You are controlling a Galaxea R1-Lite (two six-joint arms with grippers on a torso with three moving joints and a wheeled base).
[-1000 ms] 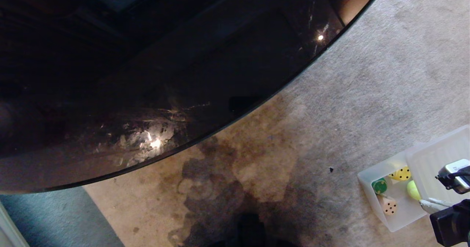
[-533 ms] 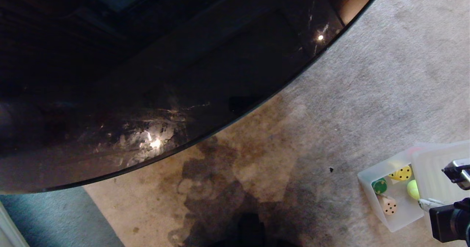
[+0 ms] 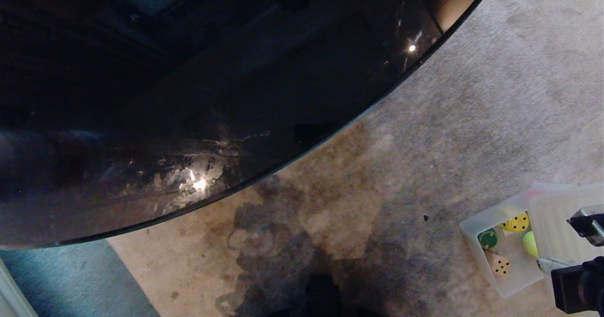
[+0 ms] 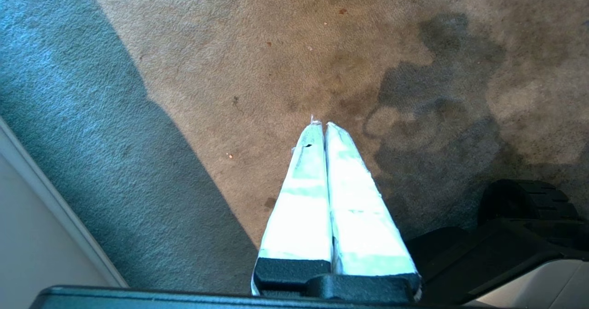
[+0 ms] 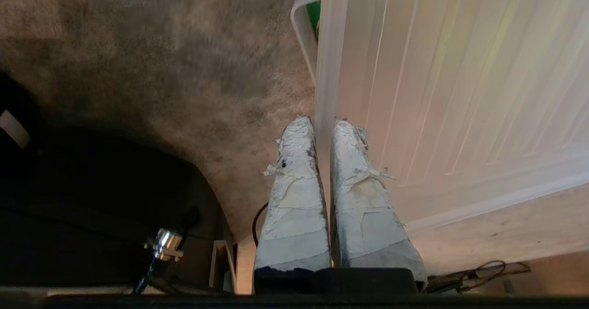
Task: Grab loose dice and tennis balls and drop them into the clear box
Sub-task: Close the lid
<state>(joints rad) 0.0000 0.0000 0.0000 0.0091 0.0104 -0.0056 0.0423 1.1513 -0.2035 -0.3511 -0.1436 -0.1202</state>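
Pinching ribbed lid (image 5: 451, 93) edge: right gripper (image 5: 322, 125) fingers | left gripper (image 4: 320, 126) fingers pressed together, empty

Head cam looks steeply down from high: dark table (image 3: 188, 95), carpet (image 3: 472, 119), clear box (image 3: 476, 223) at lower right. Left wrist cam faces down, close over stained carpet, shared w/ head. Right wrist cam close on ribbed lid (image 5: 451, 79), also shared.

light: dim, warm | glare: glints on dark tabletop (image 3: 198, 183) | shadow: blotches on carpet (image 3: 330, 222) | blur: carpet, right wrist view
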